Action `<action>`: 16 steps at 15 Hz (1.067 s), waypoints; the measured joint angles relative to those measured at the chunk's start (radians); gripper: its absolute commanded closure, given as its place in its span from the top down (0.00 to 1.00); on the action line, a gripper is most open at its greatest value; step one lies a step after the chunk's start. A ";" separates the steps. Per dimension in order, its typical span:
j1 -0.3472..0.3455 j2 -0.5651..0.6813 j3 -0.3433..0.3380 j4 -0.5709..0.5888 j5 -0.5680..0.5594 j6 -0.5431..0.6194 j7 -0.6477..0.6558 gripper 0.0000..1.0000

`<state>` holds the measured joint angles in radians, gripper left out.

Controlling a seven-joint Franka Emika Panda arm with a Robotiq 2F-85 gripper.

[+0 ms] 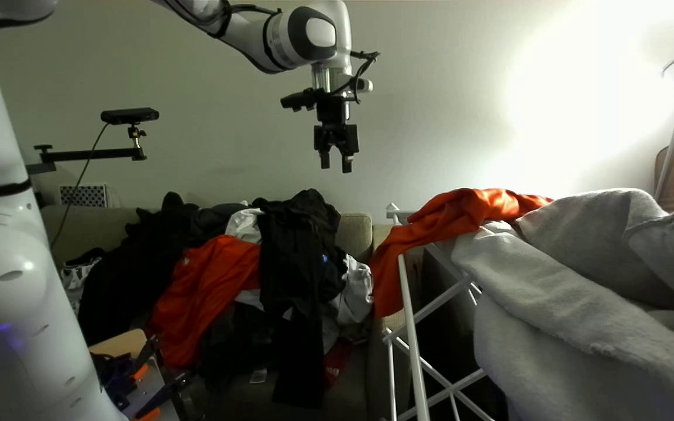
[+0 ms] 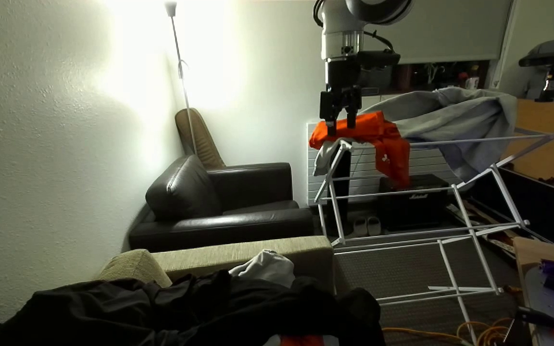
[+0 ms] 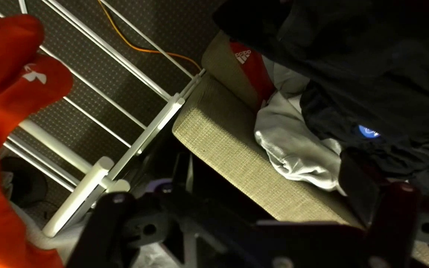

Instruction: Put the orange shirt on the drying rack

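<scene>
An orange shirt (image 1: 448, 219) lies draped over the end of the white drying rack (image 1: 410, 327), one part hanging down. In an exterior view the shirt (image 2: 393, 154) shows a small white logo and hangs over the rack's rail (image 2: 474, 235). In the wrist view the shirt (image 3: 9, 85) fills the left edge, beside the rack (image 3: 164, 114). Another orange garment (image 1: 208, 298) lies in the clothes pile on the sofa. My gripper (image 1: 336, 165) is open and empty, pointing down, above the gap between pile and rack. Its open fingers (image 3: 272, 175) also show in the wrist view.
A grey blanket (image 1: 565, 298) covers much of the rack. Black clothes (image 1: 296, 251) and white cloth (image 1: 354, 292) lie on the beige sofa (image 3: 233, 156), whose armrest stands close to the rack. A dark armchair (image 2: 229, 221) and a floor lamp (image 2: 184, 86) stand beyond.
</scene>
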<state>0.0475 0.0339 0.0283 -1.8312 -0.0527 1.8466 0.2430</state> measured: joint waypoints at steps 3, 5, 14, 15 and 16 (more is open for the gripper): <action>0.028 -0.065 0.030 -0.079 0.000 -0.004 -0.001 1.00; 0.047 -0.115 0.052 -0.139 0.000 -0.007 -0.001 1.00; 0.103 -0.341 0.168 -0.440 0.000 0.082 0.079 1.00; 0.103 -0.355 0.177 -0.460 -0.001 0.107 0.091 1.00; 0.103 -0.364 0.182 -0.476 -0.003 0.129 0.100 1.00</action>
<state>0.1501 -0.3302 0.2106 -2.3071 -0.0552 1.9755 0.3428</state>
